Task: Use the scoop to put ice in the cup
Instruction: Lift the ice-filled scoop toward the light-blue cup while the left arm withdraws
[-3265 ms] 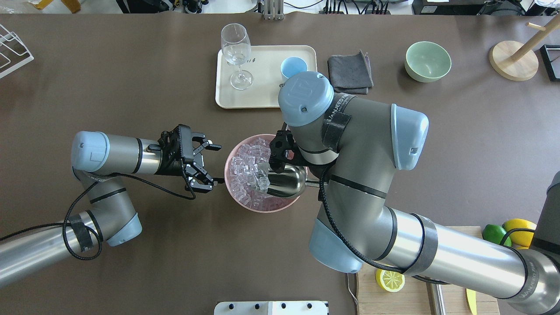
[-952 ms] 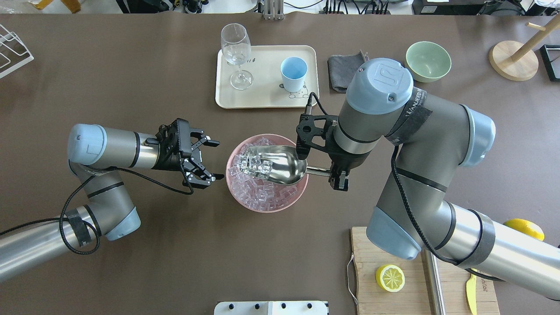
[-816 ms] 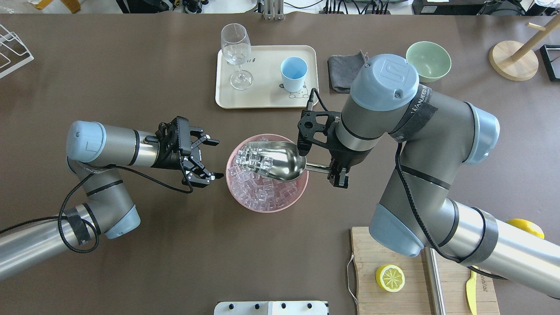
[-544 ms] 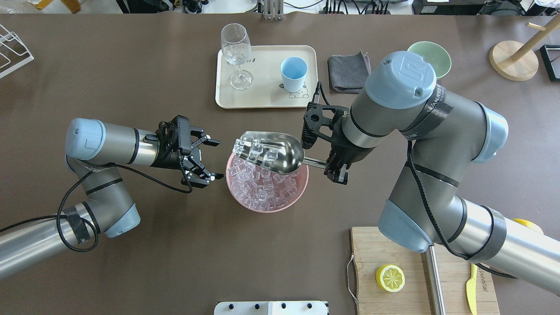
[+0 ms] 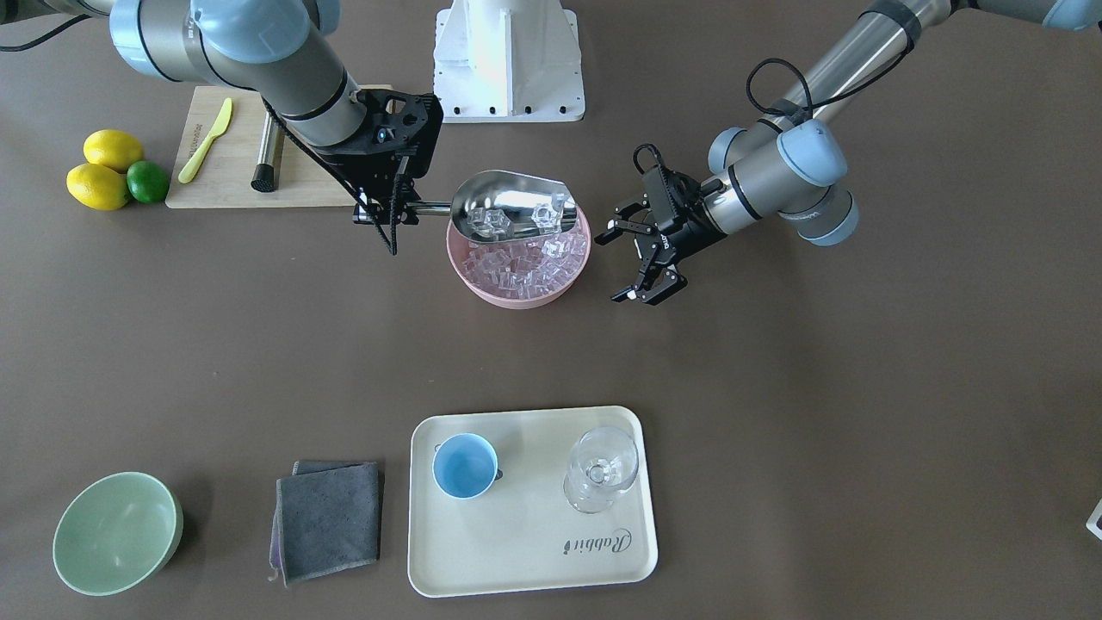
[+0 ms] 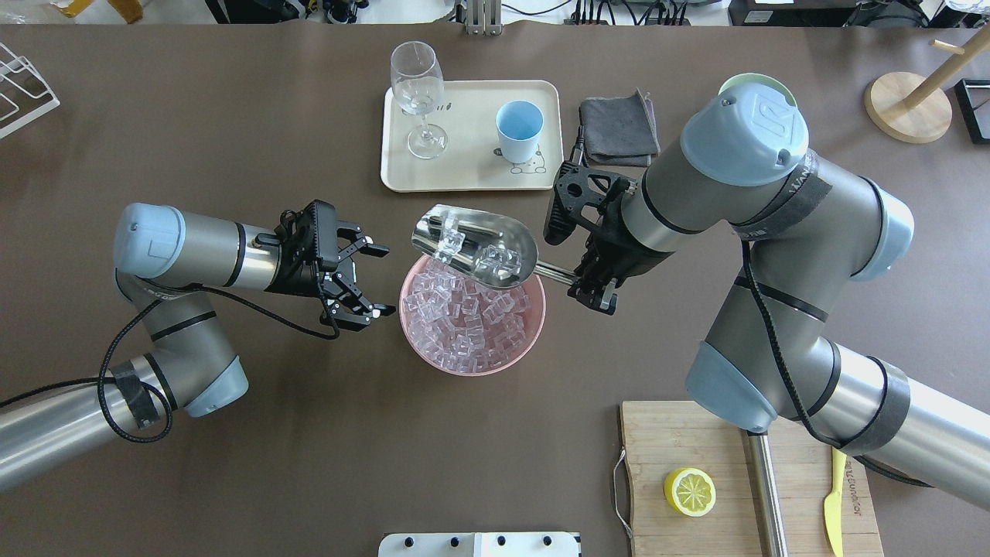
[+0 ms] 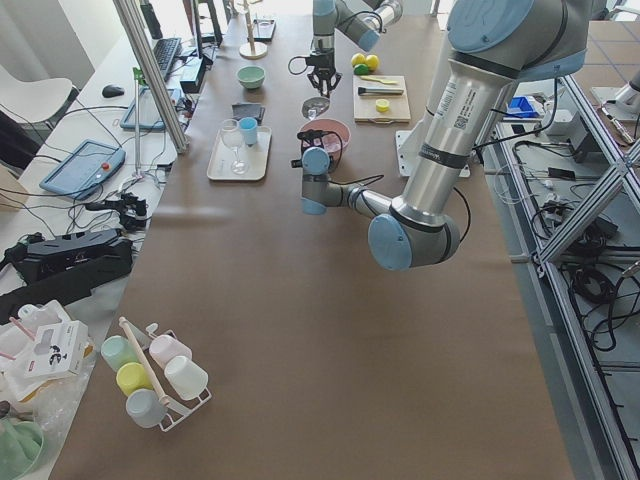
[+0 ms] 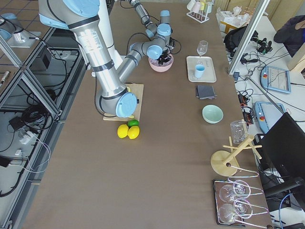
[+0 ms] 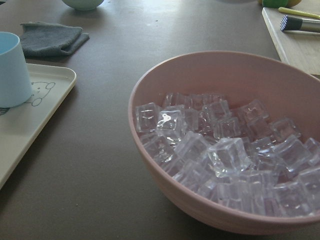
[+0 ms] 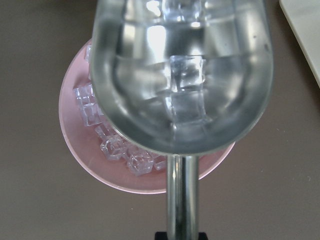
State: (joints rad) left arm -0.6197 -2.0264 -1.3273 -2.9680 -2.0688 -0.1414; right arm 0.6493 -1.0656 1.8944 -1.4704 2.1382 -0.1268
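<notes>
The steel scoop hangs level over the far rim of the pink bowl, with a few ice cubes lying in it. My right gripper is shut on the scoop's slim handle. In the right wrist view the scoop fills the frame above the bowl. More ice fills the bowl. The light-blue cup stands empty on the cream tray beyond the bowl. Left of the bowl, my left gripper is open and holds nothing.
A stemmed glass shares the tray. A grey cloth and a green bowl lie to the right of it. A cutting board with a lemon half, a yellow knife and a steel cylinder is at the near right.
My right gripper lifted the scoop, loaded with ice, out of the pink bowl and carried it toward the tray. The left gripper stayed open beside the bowl.
</notes>
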